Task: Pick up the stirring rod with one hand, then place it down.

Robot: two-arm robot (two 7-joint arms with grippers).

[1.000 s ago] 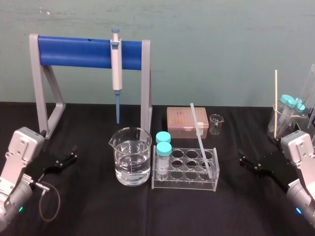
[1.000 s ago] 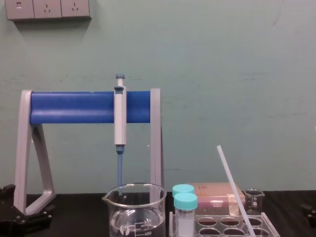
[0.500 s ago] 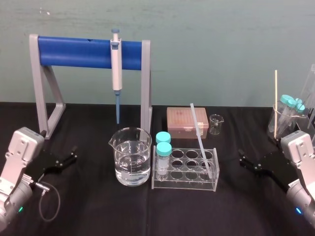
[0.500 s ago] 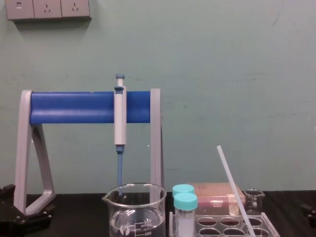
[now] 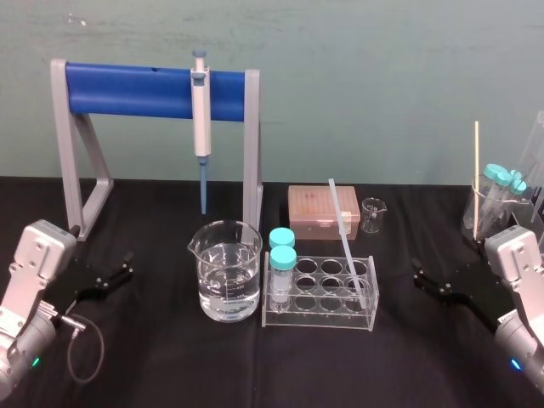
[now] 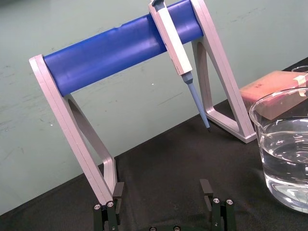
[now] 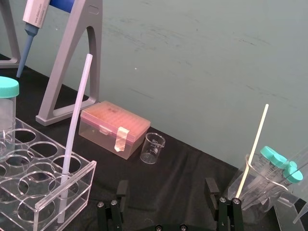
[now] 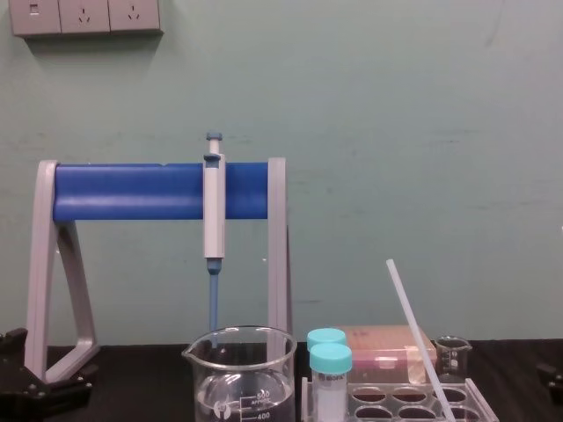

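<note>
The stirring rod [image 5: 346, 242] is a thin translucent-white stick. It leans tilted in the right end of a clear tube rack [image 5: 319, 293] at the table's middle, its top pointing back and left. The rod also shows in the right wrist view [image 7: 74, 139] and the chest view [image 8: 413, 321]. My right gripper [image 5: 418, 274] hovers low to the right of the rack, open and empty, well apart from the rod. In its own view [image 7: 166, 187] the two black fingers stand wide apart. My left gripper [image 5: 127, 265] rests at the far left, open and empty [image 6: 161, 190].
A beaker of water [image 5: 228, 272] stands left of the rack. A pipette [image 5: 201, 110] hangs on the blue-barred stand [image 5: 136, 89] behind. A pink box [image 5: 316, 211] and a small beaker [image 5: 371, 212] sit behind the rack. A beaker of capped tubes [image 5: 493, 200] stands at far right.
</note>
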